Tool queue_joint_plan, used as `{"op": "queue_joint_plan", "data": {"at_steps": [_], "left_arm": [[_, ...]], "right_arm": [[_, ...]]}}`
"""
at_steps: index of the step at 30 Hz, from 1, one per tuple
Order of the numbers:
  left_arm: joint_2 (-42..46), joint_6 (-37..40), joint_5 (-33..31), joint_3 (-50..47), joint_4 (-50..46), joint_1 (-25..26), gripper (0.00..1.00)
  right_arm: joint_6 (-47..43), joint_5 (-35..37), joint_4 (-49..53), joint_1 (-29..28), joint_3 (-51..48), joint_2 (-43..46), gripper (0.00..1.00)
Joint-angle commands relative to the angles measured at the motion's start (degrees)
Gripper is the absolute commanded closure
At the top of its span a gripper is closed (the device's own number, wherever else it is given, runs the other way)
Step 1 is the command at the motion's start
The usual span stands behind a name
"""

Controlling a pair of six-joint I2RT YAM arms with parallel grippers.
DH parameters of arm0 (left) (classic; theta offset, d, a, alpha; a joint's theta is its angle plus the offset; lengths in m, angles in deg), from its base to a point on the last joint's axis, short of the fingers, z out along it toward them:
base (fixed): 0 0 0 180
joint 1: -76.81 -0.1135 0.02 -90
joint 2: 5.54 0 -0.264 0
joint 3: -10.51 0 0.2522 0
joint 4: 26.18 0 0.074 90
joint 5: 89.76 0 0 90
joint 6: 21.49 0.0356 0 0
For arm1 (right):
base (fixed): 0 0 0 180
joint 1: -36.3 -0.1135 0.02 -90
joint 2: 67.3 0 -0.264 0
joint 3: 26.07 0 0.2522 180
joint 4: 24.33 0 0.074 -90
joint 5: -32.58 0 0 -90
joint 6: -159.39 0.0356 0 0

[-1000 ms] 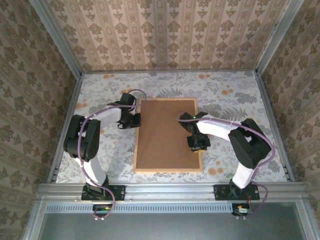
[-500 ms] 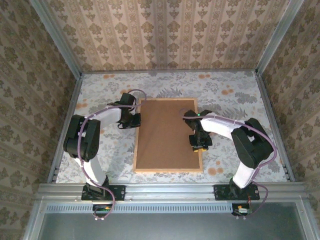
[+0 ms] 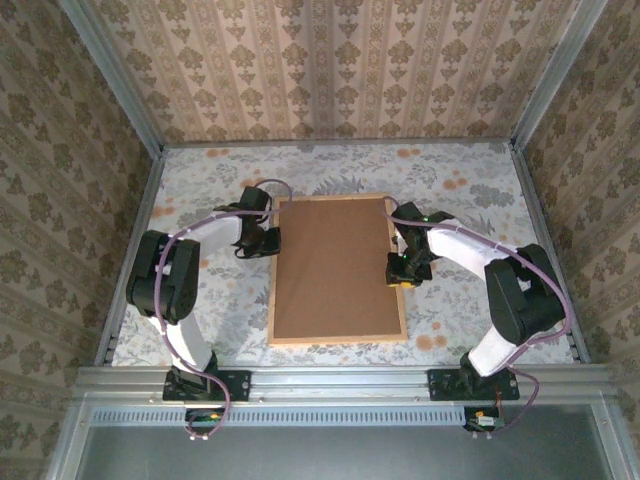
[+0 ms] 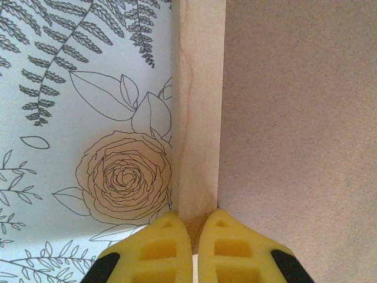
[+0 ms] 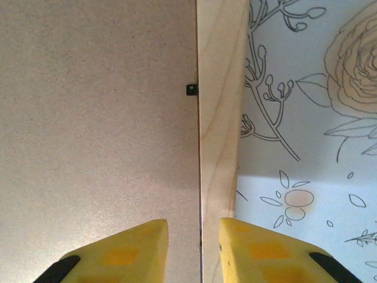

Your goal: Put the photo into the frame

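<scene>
My right gripper (image 3: 401,272) has just shifted slightly at the frame's (image 3: 335,340) right rail, its jaws easing a little wider on the way. The left gripper (image 3: 272,238) has not moved: it stays clenched at the left rail near the far corner. The frame has not shifted either. It lies back-up in the middle of the tabletop (image 3: 450,180). I judge the right arm is lining up on that edge while the left steadies the frame. Whether the photo sits under the board I cannot tell.

From above I get the layout, with one arm on each long side. The right wrist camera adds the detail: its fingers (image 5: 126,250) stand apart and released, one over the board and one over the rail, with a small black tab (image 5: 192,89) at the seam ahead. The left wrist camera shows its yellow tips together at the rail's (image 4: 197,118) near end, gripping the rail
</scene>
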Motion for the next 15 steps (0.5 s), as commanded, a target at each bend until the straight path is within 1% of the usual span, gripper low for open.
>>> {"op": "queue_joint_plan", "data": {"at_steps": [1,3,6,15], "left_arm": [[0.9,-0.1,0.4,-0.5,-2.9,0.3,0.95],[1.0,0.0,0.1,-0.3,-3.2,0.3,0.95],[1.0,0.1,-0.1,-0.3,-3.3,0.2,0.95],[0.9,0.0,0.1,-0.3,-3.1,0.2,0.95]], "right_arm": [[-3.7,-0.9,2.3,0.1,-0.9,-0.6,0.73],[-4.8,0.8,4.2,0.2,-1.0,-0.4,0.74],[-5.1,0.5,5.6,0.2,-1.7,-0.1,0.75],[-5.2,0.4,4.0,0.2,-2.5,-2.7,0.78]]}}
